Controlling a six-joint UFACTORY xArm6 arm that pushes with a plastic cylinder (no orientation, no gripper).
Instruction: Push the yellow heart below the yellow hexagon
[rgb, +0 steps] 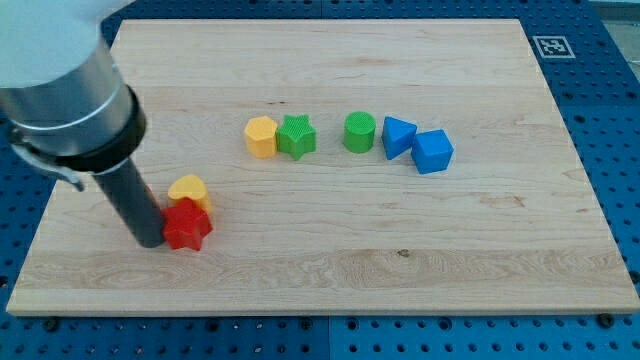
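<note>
While my tip (150, 241) rests on the bench (330, 260) at the view's lower left, it sits right against the left side of the red star (187, 227), touching it or very nearly so. As for the end effector, this arm carries a plain dark rod with no jaws, so it neither opens nor closes on anything. The yellow heart (187, 189) lies just above the red star, pressed against it, and a little up and to the right of my tip. The yellow hexagon (261, 136) stands well apart from the heart, further up and toward the view's right, at the left end of a loose row across the middle of the bench. A green star (296, 136) touches the hexagon's right side. Next along, with a small gap, comes a green cylinder (359, 131), then a blue block of roughly triangular shape (398, 136) just beside it, and a blue cube (433, 151) touching that one at the row's right end.
</note>
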